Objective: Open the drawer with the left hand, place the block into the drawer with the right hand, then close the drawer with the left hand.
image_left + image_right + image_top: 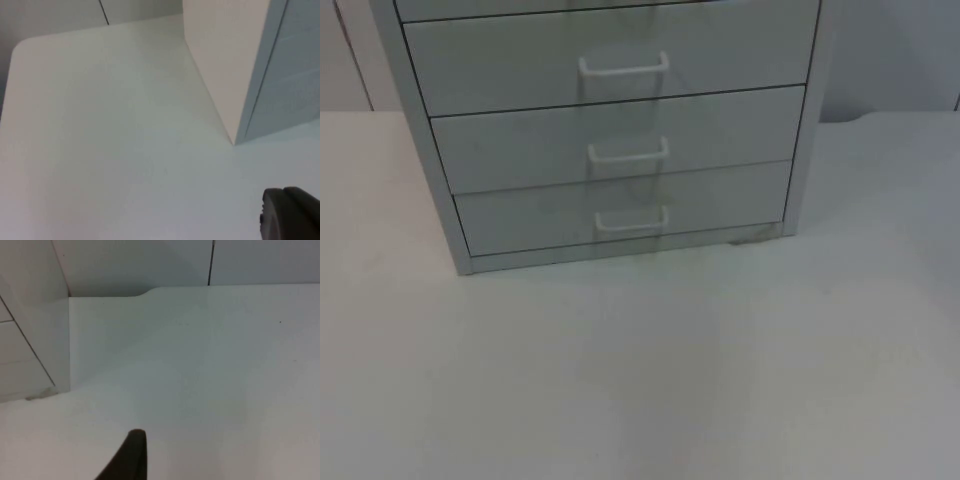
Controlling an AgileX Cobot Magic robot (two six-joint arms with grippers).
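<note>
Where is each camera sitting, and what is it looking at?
Top view: fixed above, facing the drawer cabinet with three shut drawers on the white table.
Left wrist view: on the left arm, facing the table and cabinet's side; a black fingertip shows.
Right wrist view: on the right arm, facing table and wall; a fingertip shows.
All share the cabinet.

We see the white table (720, 370) carrying a grey drawer cabinet (610, 130) at twelve o'clock, its three visible drawers all shut.
</note>
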